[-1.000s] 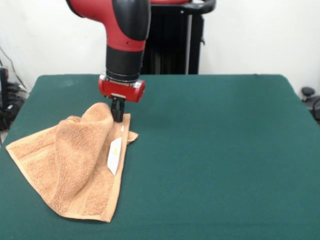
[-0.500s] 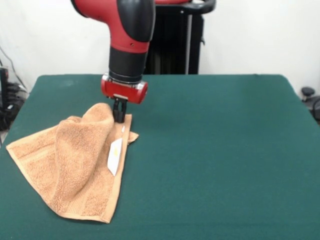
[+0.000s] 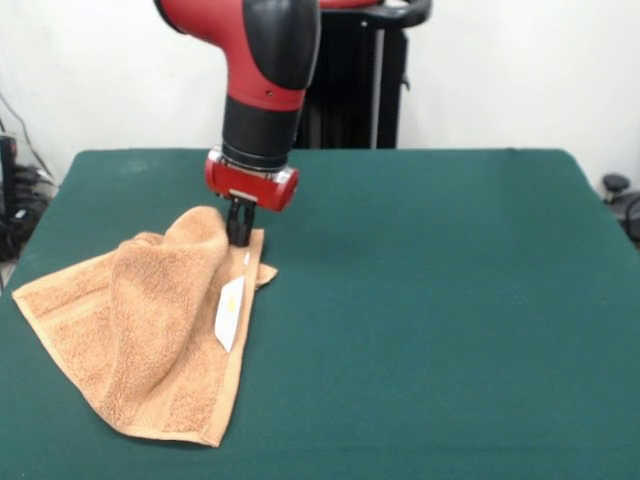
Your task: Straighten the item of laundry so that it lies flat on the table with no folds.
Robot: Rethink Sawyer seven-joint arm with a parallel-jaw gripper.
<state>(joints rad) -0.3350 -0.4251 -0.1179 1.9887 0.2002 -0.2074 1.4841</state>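
The item of laundry (image 3: 150, 330) is an orange-tan terry towel lying at the left of the green table (image 3: 430, 300). It is folded over itself, with a raised hump along its middle and a white label (image 3: 229, 312) showing on its right edge. My gripper (image 3: 238, 234) comes down at the towel's far corner, right beside the top of the hump. Its black fingers stand close together, pinched on the towel's edge there. The towel's near-left corner reaches the table's left edge.
A black stand (image 3: 350, 80) rises behind the table's far edge. Cables (image 3: 15, 200) hang off the left side. The table's bare green surface stretches to the right of the towel.
The arm's wrist has shifted slightly to the right above the towel. The fingertips stay at the same corner, and the towel keeps its shape.
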